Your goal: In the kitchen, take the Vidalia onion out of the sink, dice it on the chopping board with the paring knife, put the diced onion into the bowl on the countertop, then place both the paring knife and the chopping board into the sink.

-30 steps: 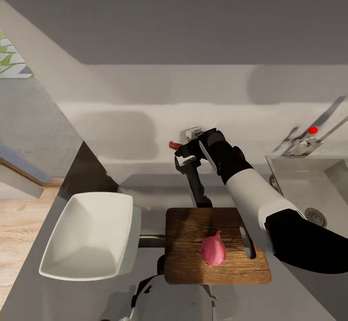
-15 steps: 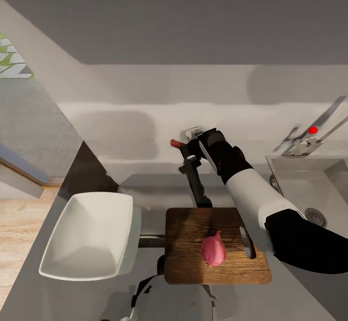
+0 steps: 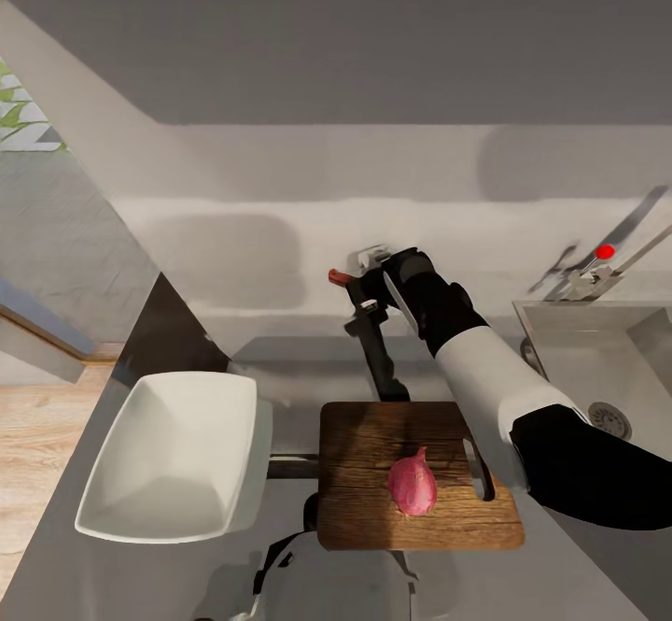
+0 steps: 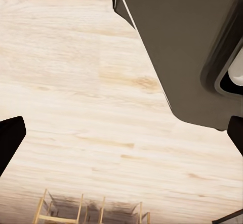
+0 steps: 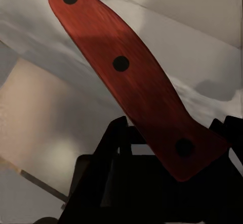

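Countertop point(image 3: 289, 416) (dark): bowl point(image 3: 173, 458); chopping board point(image 3: 373, 509)

Right arm point(image 3: 495, 388): white forearm shell, black elbow, black wrist, black claw point(image 3: 359, 296).

The chopping board point(image 3: 417, 474) lies at lower centre of the head view on the countertop point(image 3: 289, 397), with the Vidalia onion point(image 3: 412, 485) on it, near its middle. The bowl point(image 3: 173, 458) sits just left of the board, at lower left. The sink point(image 3: 569, 336) is at the right edge. The paring knife point(image 3: 366, 322) hangs above the board's far edge, in the right gripper point(image 3: 359, 292).
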Available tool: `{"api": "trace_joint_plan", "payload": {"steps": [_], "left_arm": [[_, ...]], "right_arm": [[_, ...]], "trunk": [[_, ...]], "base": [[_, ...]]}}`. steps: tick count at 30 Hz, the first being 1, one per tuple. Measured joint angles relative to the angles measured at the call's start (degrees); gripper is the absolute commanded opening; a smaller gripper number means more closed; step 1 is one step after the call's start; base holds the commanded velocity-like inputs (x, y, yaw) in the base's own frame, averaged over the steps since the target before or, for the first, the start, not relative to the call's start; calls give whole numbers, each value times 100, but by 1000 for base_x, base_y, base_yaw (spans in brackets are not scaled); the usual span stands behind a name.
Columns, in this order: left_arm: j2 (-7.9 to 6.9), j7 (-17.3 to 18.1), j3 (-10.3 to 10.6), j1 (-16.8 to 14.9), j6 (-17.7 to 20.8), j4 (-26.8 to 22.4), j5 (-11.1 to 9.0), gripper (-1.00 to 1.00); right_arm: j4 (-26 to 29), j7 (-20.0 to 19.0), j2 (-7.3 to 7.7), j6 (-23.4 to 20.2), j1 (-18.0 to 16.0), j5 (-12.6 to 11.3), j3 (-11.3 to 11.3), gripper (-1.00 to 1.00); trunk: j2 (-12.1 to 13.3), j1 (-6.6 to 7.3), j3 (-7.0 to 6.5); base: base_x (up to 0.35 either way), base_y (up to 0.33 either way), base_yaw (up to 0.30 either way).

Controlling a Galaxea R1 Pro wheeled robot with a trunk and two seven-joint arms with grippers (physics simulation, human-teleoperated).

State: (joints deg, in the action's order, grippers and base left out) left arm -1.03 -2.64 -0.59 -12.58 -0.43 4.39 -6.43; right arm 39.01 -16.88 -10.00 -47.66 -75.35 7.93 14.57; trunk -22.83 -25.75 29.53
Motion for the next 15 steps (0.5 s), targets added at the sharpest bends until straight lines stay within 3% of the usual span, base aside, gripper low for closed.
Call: {"api": "trace_joint_plan", "payload": {"steps": [7, 15], "left_arm": [[36, 26, 0, 4, -5, -3, 3, 100], [58, 37, 0, 6, -12, -10, 3, 100]], "right_arm": [[393, 11, 0, -101, -1, -19, -6, -100], [1032, 25, 0, -711, -1, -11, -14, -100]], "trunk": [[-1, 1, 0], [0, 0, 0]], "base": [[0, 0, 0], [0, 0, 0]]}}
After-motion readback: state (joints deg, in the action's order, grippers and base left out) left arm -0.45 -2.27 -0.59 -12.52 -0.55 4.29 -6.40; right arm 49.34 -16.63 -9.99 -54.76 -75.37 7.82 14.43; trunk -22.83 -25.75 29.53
